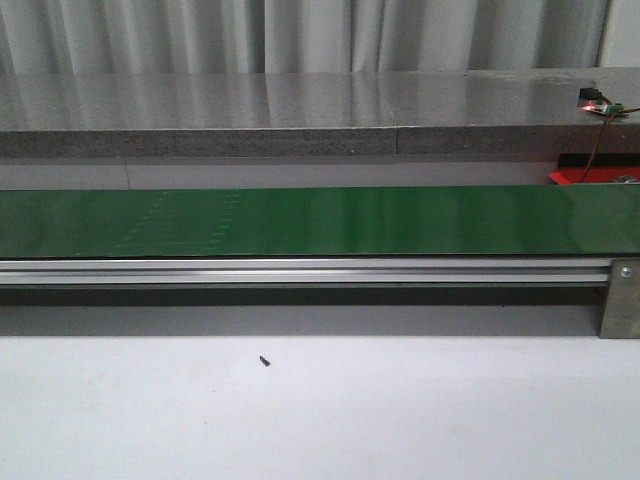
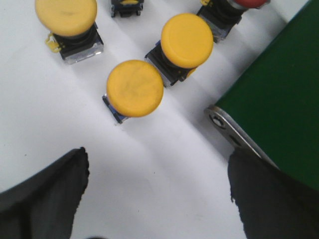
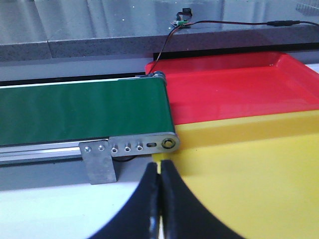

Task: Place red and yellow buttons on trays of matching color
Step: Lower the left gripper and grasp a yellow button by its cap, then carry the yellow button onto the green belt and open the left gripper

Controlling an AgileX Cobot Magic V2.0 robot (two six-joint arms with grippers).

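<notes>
Your left end effector [image 2: 157, 194] hangs released over the white tabletop [image 2: 45, 119], its two dark fingers [image 2: 40, 199] spread wide with bare surface between them. Just ahead of that gap stands the nearest yellow button [image 2: 135, 88], cap up on its dark base, apart from both fingers. A little beyond it, almost touching, you see a second yellow button [image 2: 187, 40]. Off to one side and farther out sits a third yellow button [image 2: 66, 16], well apart from the first two. At the far edge of this view a red button [image 2: 250, 3] is only partly in frame, next to another small part I cannot identify. Beside one finger lies the metal end bracket [image 2: 234, 134] of the green conveyor belt [image 2: 279, 104].

Your right end effector [image 3: 160, 199] is clenched, fingertips pressed together with nothing between them. It hovers at the near corner of the yellow tray [image 3: 249, 169], which spreads out just ahead of the fingertips. Directly beyond that tray, touching it, lies the red tray [image 3: 234, 89]. Both trays sit just off the belt's end roller.

In the front view neither arm shows; you see the belt and the grey ledge [image 1: 300, 110] behind it.
</notes>
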